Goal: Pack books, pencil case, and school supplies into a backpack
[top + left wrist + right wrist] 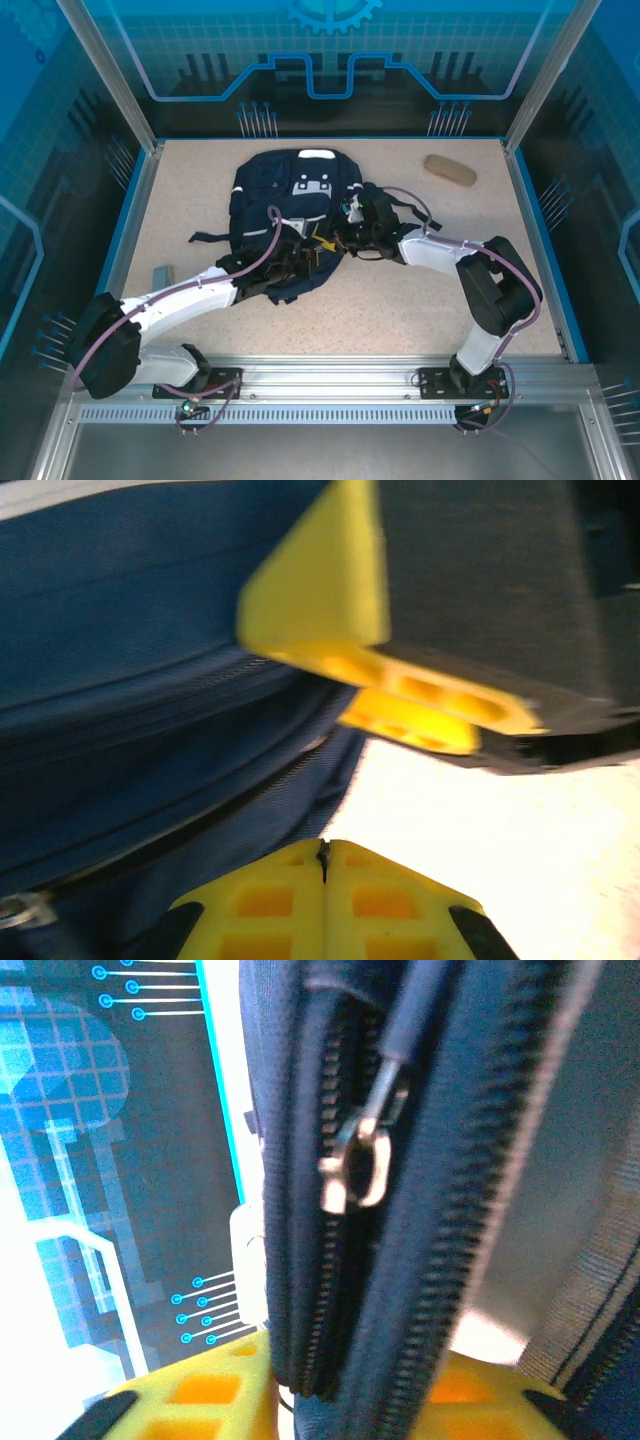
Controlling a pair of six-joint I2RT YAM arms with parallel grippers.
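The navy backpack point(290, 200) lies flat in the middle of the table, its white patches toward the back. My left gripper point(298, 260) is at its near edge. In the left wrist view its yellow fingertips point(322, 852) are pressed together with a thin dark sliver pinched at the tips, beside the blue fabric point(150, 680). My right gripper point(352, 232) is at the pack's right side, and its yellow fingers point(400, 675) show in the left wrist view. Its jaws point(350, 1385) clamp the zippered edge point(330, 1290) just below the metal slider point(355, 1165). The tan pencil case point(449, 169) lies at the back right. The books are out of view.
A small grey block point(160, 275) lies near the left wall, beside my left arm. Blue rails point(130, 220) border the table on the left, back and right. Open tabletop runs in front of the backpack and to its right.
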